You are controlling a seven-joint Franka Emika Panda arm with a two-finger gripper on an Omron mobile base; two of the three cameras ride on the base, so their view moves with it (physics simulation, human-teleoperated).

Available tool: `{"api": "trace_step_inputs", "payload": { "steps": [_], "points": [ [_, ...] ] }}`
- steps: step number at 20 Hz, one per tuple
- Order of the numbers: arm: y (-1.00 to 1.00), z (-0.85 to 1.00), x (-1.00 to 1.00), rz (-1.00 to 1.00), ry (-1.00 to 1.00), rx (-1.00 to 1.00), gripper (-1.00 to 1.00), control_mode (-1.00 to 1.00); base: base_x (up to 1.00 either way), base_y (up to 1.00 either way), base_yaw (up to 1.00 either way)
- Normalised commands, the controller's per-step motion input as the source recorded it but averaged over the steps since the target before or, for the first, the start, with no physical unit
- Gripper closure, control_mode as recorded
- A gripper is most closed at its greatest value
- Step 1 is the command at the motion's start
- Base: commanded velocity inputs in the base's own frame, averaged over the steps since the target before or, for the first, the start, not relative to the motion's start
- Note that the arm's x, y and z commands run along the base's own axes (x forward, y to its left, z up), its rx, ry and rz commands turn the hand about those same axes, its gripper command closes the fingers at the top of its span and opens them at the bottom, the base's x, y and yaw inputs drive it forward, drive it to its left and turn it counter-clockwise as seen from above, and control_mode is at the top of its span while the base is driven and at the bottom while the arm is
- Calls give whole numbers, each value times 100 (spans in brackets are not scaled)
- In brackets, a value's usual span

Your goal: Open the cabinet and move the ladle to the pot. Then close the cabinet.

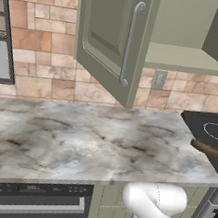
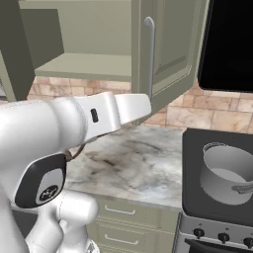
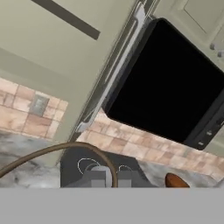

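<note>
A: Where's the ladle (image 3: 61, 151) right now?
B: In the hand view, lower left to centre: a thin curved handle arcs over and comes down between the two finger tips of the gripper (image 3: 111, 178), which is clamped shut on it.
A: And the cabinet (image 2: 99, 44)?
B: Both doors stand open. In the right base view the bare shelf sits upper left, and the right-hand door with its silver bar handle (image 2: 149, 54) hangs at top centre. In the left base view the other door is at top centre.
A: The pot (image 2: 228, 173)?
B: Lower right of the right base view, upright on the black stovetop (image 2: 192, 197), beside the marble counter (image 2: 133, 163). The white arm crosses the left half of that view
</note>
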Motion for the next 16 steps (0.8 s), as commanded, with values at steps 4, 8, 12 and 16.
{"api": "trace_step_inputs", "payload": {
  "steps": [4, 8, 12, 16],
  "points": [
    [-48, 0, -8, -21, 0, 0, 100, -100, 0, 0, 0],
    [-53, 0, -12, -22, 0, 0, 100, -100, 0, 0, 0],
    [-56, -1, -24, -21, 0, 0, 100, -100, 0, 0, 0],
    [-55, -6, -24, -19, 0, 0, 100, -100, 0, 0, 0]
  ]
}}
